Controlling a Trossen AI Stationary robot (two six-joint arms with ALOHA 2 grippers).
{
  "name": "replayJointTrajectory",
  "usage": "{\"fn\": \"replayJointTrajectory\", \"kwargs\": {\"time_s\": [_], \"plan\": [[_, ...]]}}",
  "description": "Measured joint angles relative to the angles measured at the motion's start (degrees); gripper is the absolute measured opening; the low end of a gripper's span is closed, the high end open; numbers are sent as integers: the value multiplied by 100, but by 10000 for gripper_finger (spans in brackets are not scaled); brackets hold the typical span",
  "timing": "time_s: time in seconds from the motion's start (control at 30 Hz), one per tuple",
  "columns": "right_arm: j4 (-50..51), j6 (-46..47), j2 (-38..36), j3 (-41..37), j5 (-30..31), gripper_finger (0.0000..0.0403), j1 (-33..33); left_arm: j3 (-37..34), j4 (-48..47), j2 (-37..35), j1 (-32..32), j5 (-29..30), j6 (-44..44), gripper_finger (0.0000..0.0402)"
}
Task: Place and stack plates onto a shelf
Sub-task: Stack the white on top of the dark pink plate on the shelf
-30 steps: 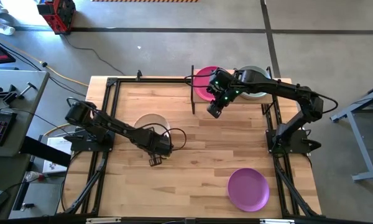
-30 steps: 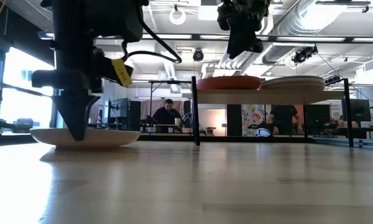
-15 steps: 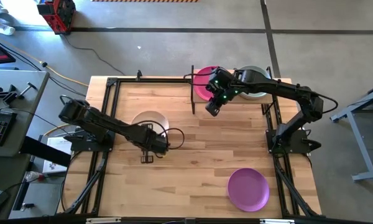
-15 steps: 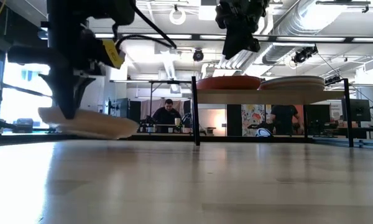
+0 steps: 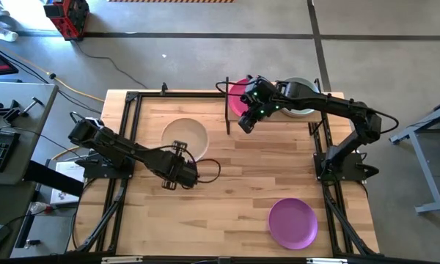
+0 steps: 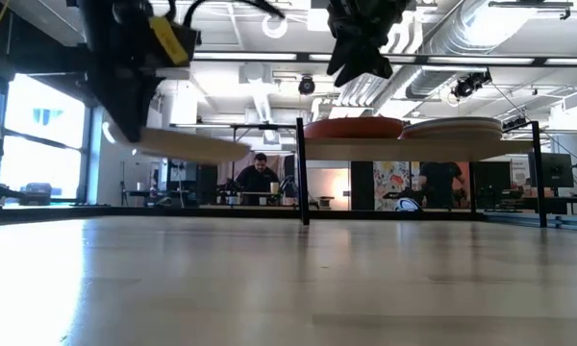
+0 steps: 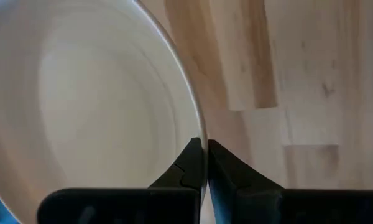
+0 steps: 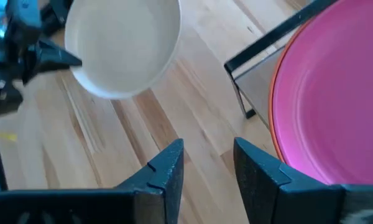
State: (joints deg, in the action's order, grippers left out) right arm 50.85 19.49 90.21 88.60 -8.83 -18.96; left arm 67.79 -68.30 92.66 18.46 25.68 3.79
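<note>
My left gripper is clenched on the rim of a cream plate, its two fingers pinching the plate's edge, and in the low view I see that plate held up off the table, roughly level. My right gripper hangs in the air with its fingers spread and nothing between them, just beside the near left corner of the shelf. On the shelf I see two stacks side by side: a magenta plate on top of an orange-red one on the left, and a pale stack on the right. A purple plate lies alone on the table near its front right edge, well apart from both grippers.
</note>
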Motion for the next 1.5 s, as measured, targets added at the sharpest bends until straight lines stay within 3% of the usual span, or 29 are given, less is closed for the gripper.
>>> {"fn": "replayJointTrajectory", "kwargs": {"time_s": [0.53, 0.87, 1.27, 1.5], "plan": [[-317, 119, 2, 0, -5, 119, 2, 562, 164, 0, 202, 1871, -2125, 1], [-643, -27, 4, 0, 285, 119, 116, 562, 1206, 0, -73, 2273, -3317, 1], [-665, -27, 4, 0, 491, 117, 114, 566, 1555, 0, -239, 2418, -3492, 1], [-663, -27, 4, 0, 527, 69, 114, 566, 1730, 0, -239, 2421, -3603, 1]]}}
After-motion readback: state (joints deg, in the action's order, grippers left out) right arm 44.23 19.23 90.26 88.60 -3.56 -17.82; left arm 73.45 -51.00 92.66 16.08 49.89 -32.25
